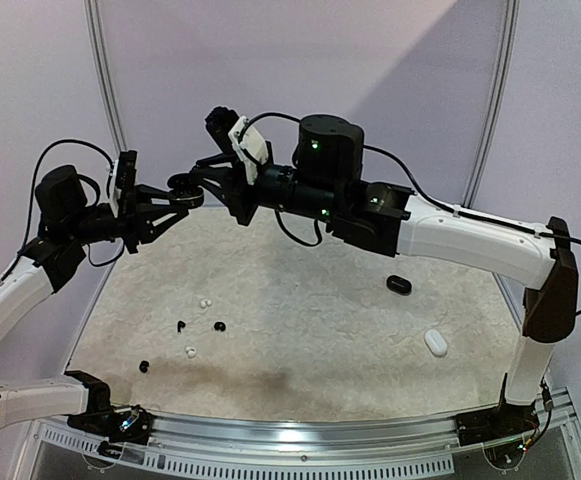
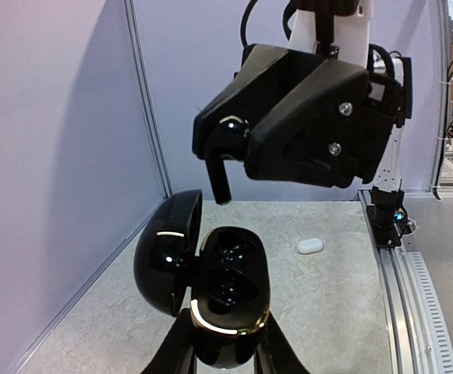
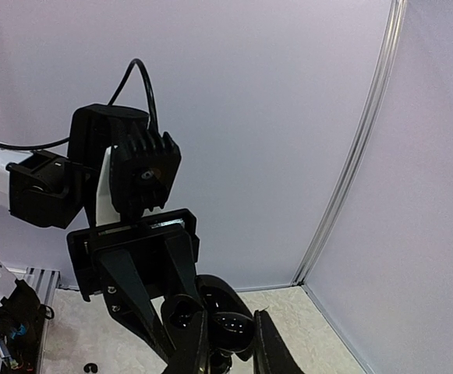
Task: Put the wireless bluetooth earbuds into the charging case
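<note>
My left gripper (image 2: 224, 331) is shut on the base of a glossy black charging case (image 2: 228, 290), held up in the air with its lid (image 2: 166, 251) swung open to the left. Two dark sockets face up inside it. Just above hangs my right gripper (image 2: 238, 134), shut on a black earbud (image 2: 224, 148) whose stem points down at the case. In the right wrist view the earbud (image 3: 235, 329) sits between my fingers (image 3: 271, 347), with the open case (image 3: 181, 313) right behind. From above, both grippers meet at the case (image 1: 184, 191). Several more earbuds, black (image 1: 219, 326) and white (image 1: 205, 301), lie on the table.
A closed black case (image 1: 399, 284) and a closed white case (image 1: 436, 343) lie on the right of the mat; the white case (image 2: 309, 246) also shows in the left wrist view. Lilac walls stand behind and to the left. A metal rail (image 1: 300, 440) runs along the near edge.
</note>
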`<state>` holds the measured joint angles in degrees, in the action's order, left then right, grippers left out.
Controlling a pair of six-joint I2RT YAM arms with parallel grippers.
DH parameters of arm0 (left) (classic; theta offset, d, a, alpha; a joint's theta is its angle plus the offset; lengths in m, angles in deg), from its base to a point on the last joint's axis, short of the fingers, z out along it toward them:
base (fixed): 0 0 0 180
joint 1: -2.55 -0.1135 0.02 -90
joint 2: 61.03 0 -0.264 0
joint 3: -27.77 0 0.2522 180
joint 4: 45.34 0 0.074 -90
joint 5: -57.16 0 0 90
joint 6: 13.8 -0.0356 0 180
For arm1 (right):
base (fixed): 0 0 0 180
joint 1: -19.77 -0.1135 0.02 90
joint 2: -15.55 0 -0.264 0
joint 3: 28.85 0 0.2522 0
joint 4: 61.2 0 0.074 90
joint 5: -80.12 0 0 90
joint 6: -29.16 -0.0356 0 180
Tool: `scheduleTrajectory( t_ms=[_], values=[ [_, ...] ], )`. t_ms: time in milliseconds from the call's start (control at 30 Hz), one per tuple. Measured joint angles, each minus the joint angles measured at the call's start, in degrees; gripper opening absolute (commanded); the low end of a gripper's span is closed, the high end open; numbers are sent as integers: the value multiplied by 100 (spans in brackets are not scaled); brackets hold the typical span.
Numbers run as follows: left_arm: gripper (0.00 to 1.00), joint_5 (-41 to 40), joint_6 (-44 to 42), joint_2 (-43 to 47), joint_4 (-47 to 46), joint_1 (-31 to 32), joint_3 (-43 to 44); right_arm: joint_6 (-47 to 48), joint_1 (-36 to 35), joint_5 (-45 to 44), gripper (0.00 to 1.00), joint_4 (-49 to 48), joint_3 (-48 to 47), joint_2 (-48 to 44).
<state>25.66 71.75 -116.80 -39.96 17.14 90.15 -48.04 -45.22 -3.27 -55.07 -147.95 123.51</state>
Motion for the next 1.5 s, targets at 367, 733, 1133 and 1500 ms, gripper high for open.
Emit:
scheduleTrajectory(
  t_ms=[367,733,1133,1500],
  values=[
    [0,-105,107,-11,-131,0,-2,125,0,-105,0,-11,0,109],
    [0,-286,109,-13,-142,0,-4,125,-4,-179,0,0,0,129],
    [0,-422,109,-28,-140,-2,-61,149,-13,-236,0,-9,-162,350],
    [0,-494,116,-28,-149,0,-81,170,-22,-439,19,66,-188,361]
  ],
)
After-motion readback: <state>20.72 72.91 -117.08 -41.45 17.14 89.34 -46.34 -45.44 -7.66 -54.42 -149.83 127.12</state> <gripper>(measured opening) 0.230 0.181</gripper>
